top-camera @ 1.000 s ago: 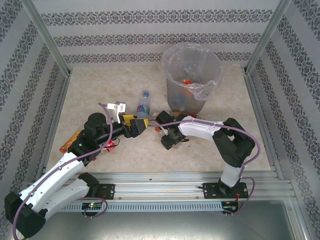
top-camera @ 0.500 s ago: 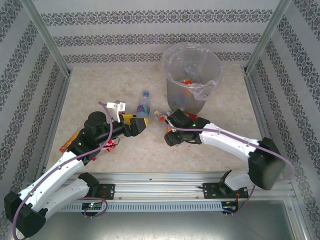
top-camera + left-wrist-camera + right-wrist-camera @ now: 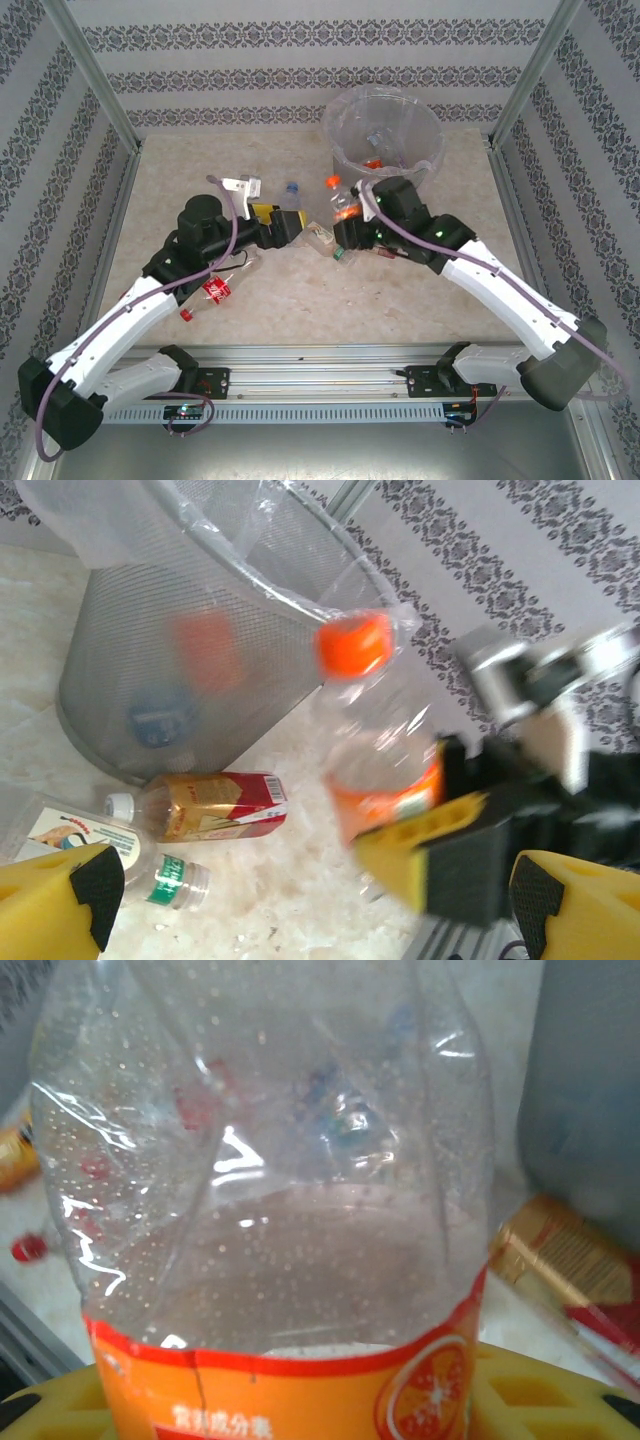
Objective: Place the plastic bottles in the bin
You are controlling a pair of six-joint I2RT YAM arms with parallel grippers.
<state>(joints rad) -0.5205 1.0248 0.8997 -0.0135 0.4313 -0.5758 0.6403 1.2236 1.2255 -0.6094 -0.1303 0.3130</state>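
We are in the carry step — our right hand [image 3: 348, 228] is clenched on the orange bottle [image 3: 340, 203] at its label, holding it upright just in front of the bin [image 3: 120, 640]. Next, we think, that arm must go up and over the rim so the bottle hangs above the opening, and only then let go. The right arm is stretched far forward from its base, while our left hand [image 3: 286, 226] waits wide open close by — high over the surface [image 3: 300, 320], near a red-label bottle [image 3: 215, 805] lying there.
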